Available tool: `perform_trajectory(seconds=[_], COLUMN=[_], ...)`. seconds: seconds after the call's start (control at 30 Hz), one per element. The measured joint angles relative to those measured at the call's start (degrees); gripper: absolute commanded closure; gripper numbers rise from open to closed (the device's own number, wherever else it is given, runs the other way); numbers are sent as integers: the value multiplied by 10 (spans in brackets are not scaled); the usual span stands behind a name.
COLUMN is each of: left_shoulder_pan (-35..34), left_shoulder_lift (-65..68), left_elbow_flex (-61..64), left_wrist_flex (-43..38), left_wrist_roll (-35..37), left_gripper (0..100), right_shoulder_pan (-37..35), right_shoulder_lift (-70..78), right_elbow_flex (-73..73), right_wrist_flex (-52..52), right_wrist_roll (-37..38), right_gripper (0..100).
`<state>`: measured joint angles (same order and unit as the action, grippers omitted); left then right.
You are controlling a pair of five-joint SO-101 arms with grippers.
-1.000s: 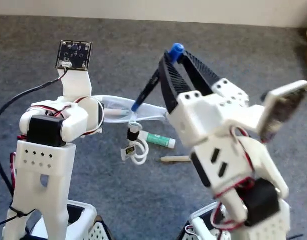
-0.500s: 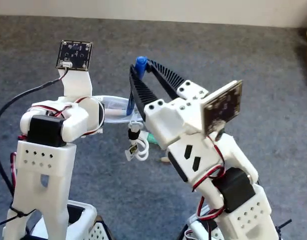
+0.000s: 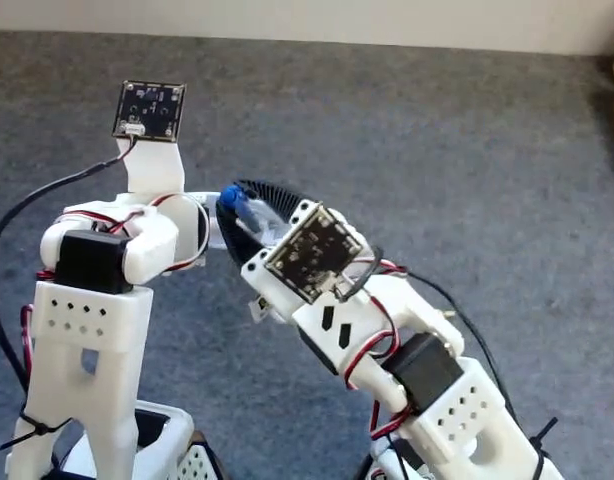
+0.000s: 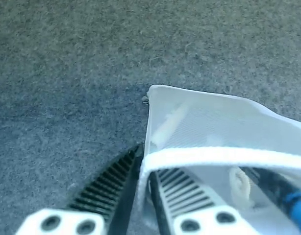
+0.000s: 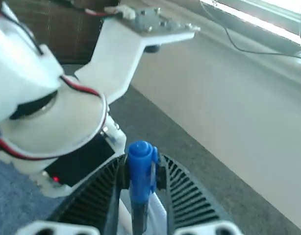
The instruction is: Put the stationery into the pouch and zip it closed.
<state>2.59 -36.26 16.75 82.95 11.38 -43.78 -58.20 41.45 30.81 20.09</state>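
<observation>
Blue-capped pen (image 5: 140, 159) sits clenched in the right gripper (image 5: 141, 169), cap at the fingertips and barrel running back between the jaws. Its other end lies just beside the white rim of the mesh pouch (image 4: 204, 127); whether it has passed the rim I cannot tell. Beyond it, the left gripper (image 4: 143, 164) is pinched on one end of that rim, lifting the mouth off the grey carpet (image 4: 67, 73). The right arm looks nearer to act. The pen probably needs feeding in lengthwise, along the mouth towards the left jaws.
</observation>
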Motion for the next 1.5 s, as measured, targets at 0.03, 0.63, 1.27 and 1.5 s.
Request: perform_trajectory(seconds=[0.03, 0.63, 1.27, 1.5], left_shoulder_pan=[-4, -9, -12, -12], left_shoulder_lift=[0, 1, 1, 1], left_elbow_flex=[0, 0, 0, 1], left_wrist_flex=[0, 0, 0, 0], left_wrist_roll=[0, 0, 0, 0], left_gripper=[986, 986, 986, 986], right_shoulder_pan=[0, -2, -3, -3], right_shoulder_lift=[0, 0, -126, -126], right_elbow_flex=[6, 69, 70, 70], right_wrist_flex=[0, -7, 68, 68], right_wrist_roll=[0, 4, -55, -55], right_gripper=[995, 995, 880, 883])
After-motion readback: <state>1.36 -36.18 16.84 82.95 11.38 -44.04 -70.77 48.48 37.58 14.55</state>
